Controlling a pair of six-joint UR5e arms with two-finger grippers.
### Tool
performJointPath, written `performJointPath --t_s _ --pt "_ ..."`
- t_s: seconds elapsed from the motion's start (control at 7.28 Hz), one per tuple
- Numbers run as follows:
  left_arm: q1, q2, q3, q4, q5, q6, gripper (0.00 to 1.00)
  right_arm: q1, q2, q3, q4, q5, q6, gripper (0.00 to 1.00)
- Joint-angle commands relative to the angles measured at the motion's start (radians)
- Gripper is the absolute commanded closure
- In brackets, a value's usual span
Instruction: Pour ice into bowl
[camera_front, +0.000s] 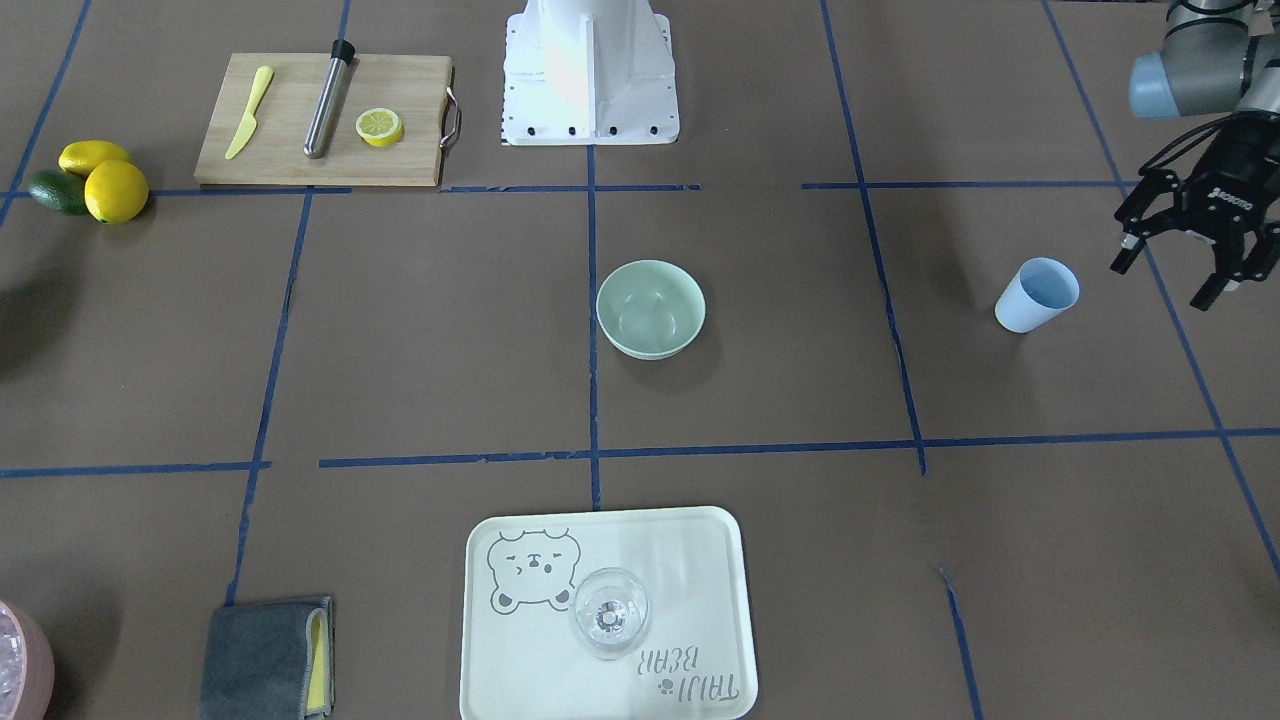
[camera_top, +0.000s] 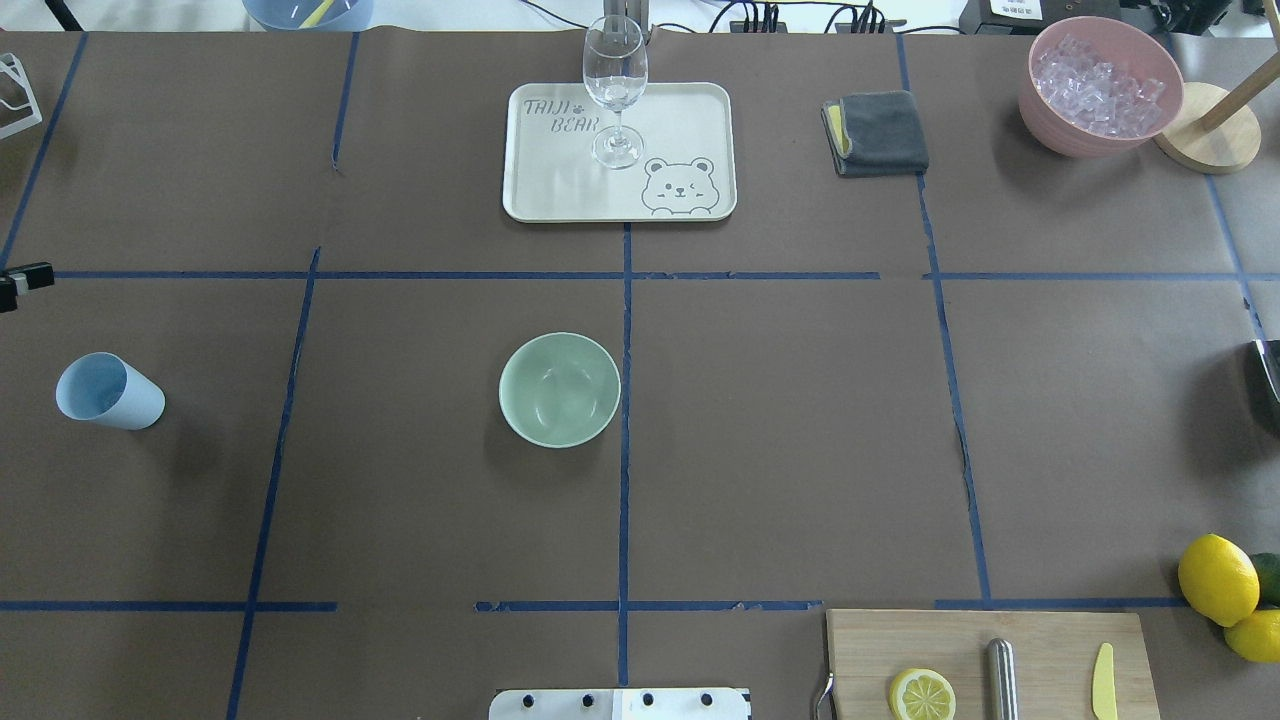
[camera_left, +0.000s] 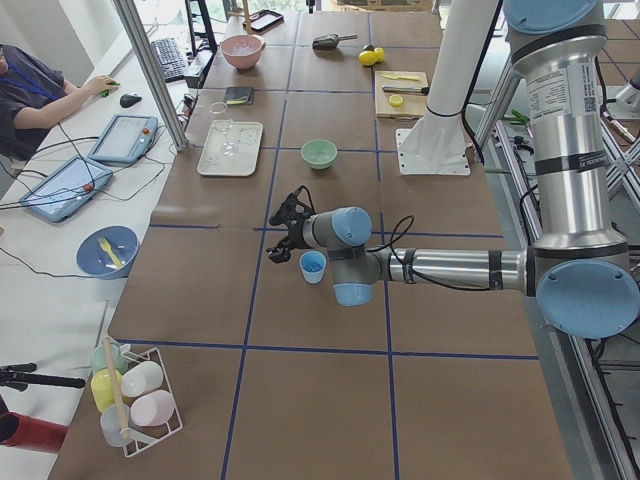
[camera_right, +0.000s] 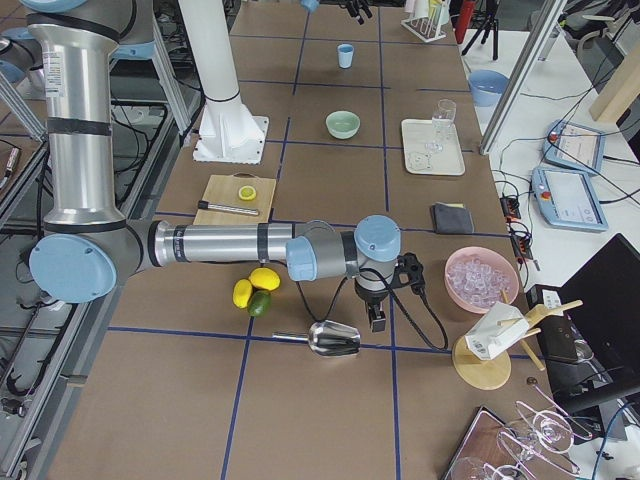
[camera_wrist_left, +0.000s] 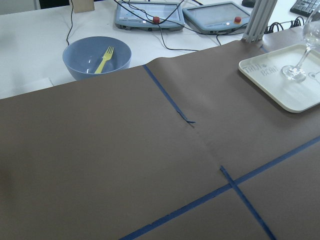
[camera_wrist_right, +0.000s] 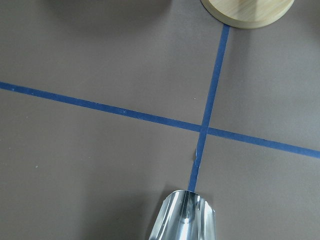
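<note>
— Which step is judged to be in hand?

— The reach for the blue cup (camera_front: 1037, 295). Nothing is gripped yet. The left hand (camera_front: 1163, 280) is held wide with its fingers spread, and the cup is seen just beside it, standing on the bench (camera_front: 800, 380) and apart from the fingers.

— And where is the ice found?

— It is seen in the pink container. Only the blue inside of the cup is shown, with no cubes seen to lie in it. The bowl (camera_front: 650, 308) is seen bare inside, well apart from the left hand and beyond the cup.

— What is called for by the next move?

— The spread fingers are to be brought round the cup's wall and closed on it, firmly enough that it is not let slip yet not so hard that the thin wall is crushed. The cup is then to be lifted, kept upright while it is carried away from where the hand is now, and tipped only once its mouth is held over the middle of the bowl.

— Is the right hand (camera_right: 378, 318) concerned?

— No part is judged to be asked of it. It is shown only in the side view, close by a metal scoop (camera_right: 330, 338) and near a pink container (camera_right: 480, 278). It is held wide.
</note>
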Motion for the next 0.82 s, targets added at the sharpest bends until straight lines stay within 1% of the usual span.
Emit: performJointPath --t_s 0.0,0.14,0.27,0.41,0.55,0.69 --pt "0.233 0.092 -0.015 -0.093 0.364 -0.068 0.0 0.0 -0.009 0.004 0.0 0.0 -0.001 0.0" --pt "0.306 0.135 -0.015 -0.135 0.498 -0.068 0.0 0.0 -0.014 0.007 0.0 0.0 -0.001 0.0" --pt "0.367 0.157 -0.016 -0.15 0.616 -0.071 0.0 0.002 -0.017 0.005 0.0 0.0 -0.001 0.0" --pt "0.438 0.161 -0.015 -0.149 0.742 -0.1 0.0 0.002 -0.023 0.011 0.0 0.0 -0.001 0.0" --pt "0.519 0.161 -0.013 -0.144 0.839 -0.139 0.0 0.002 -0.034 0.021 0.0 0.0 0.001 0.0" --pt "0.612 0.161 0.007 -0.14 0.938 -0.216 0.0 0.002 -0.034 0.021 0.0 0.0 0.001 0.0"
